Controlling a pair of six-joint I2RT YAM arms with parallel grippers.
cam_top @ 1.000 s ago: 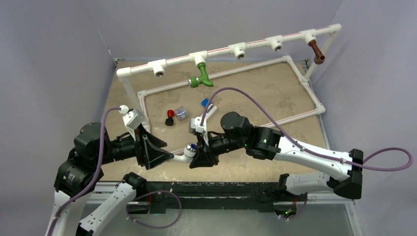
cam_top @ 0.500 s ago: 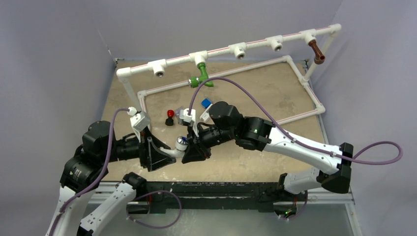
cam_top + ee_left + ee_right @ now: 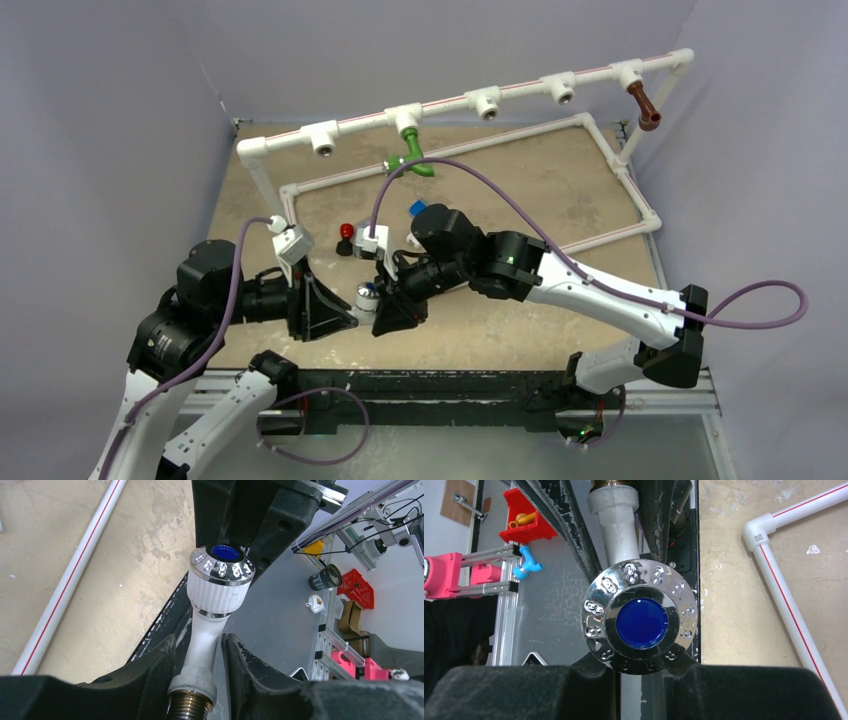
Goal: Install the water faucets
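The white faucet (image 3: 368,297) with its silvery, blue-centred knob (image 3: 640,617) is held high near the table's front edge between my two grippers. My left gripper (image 3: 350,318) is closing on its white neck (image 3: 205,640) just above the brass thread. My right gripper (image 3: 386,311) meets it from the right, its fingertips (image 3: 589,672) pressed against the knob's rim. The green faucet (image 3: 413,160) hangs from a tee of the white pipe frame (image 3: 455,100). The brown faucet (image 3: 645,106) sits on the tee at the frame's far right end.
Several open tees remain along the top pipe (image 3: 324,138). A small red-and-black piece (image 3: 346,238) and a blue-and-white block (image 3: 417,209) lie inside the floor pipe loop (image 3: 600,235). The table's front edge and black rail (image 3: 440,380) lie right below the grippers.
My right arm has carried the white faucet leftward towards the left gripper. The left gripper has moved in and is closing on the faucet's neck.
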